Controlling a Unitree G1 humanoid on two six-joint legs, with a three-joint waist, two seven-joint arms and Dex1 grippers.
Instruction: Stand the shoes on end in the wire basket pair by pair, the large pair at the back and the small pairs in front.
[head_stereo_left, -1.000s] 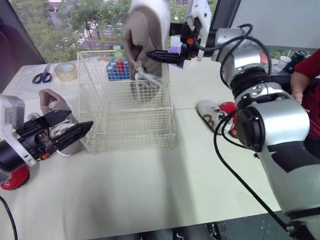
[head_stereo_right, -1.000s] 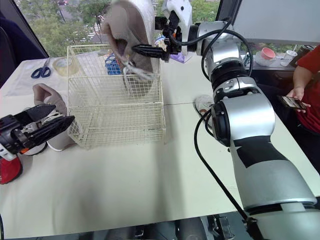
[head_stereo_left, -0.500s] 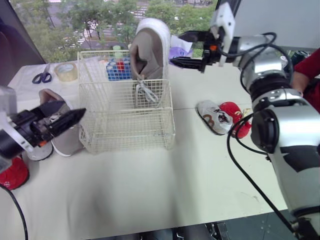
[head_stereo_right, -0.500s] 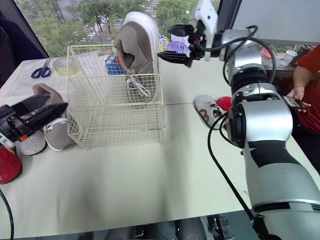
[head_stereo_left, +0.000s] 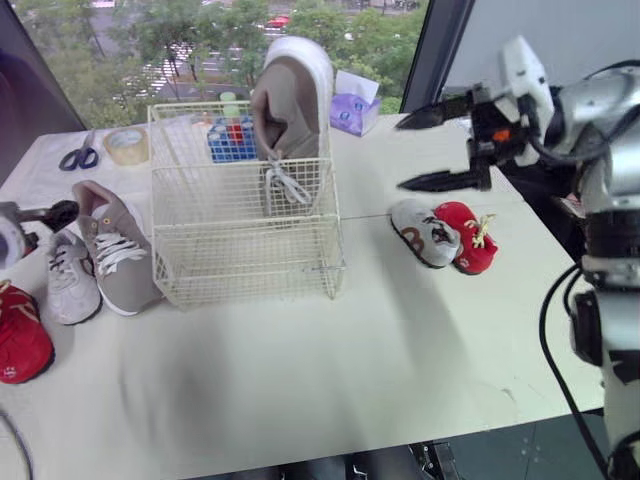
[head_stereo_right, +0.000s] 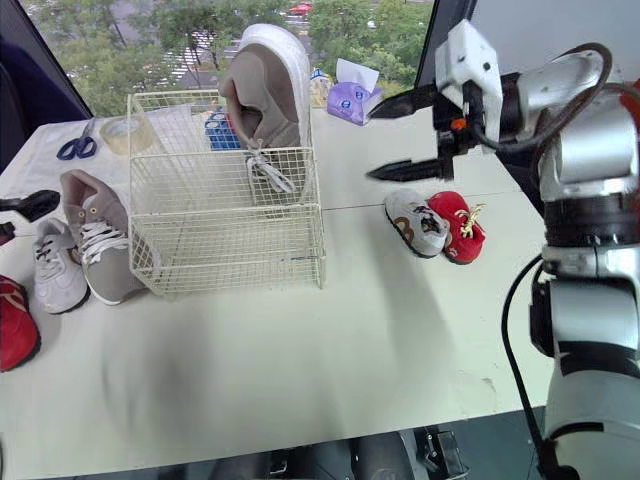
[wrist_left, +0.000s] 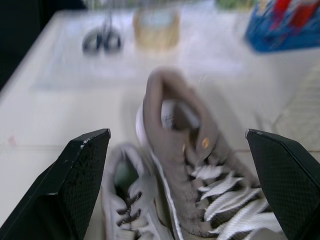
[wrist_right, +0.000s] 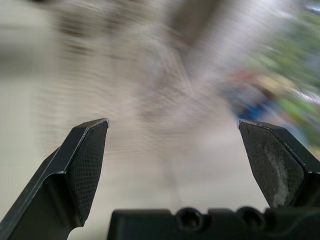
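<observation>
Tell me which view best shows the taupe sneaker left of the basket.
Left eye view: the whole taupe sneaker, sole down beside the wire basket. Right eye matches; left wrist view cuts off its toe.

The right arm's black two-fingered pincer (wrist_right: 172, 122) gapes wide, its textured fingers (wrist_right: 82, 165) well apart. Between them shows a blurred pale wire-grid basket (wrist_right: 115, 95), a taupe shape (wrist_right: 192, 25) and blue-green smears (wrist_right: 265, 95) too smeared to name.
</observation>
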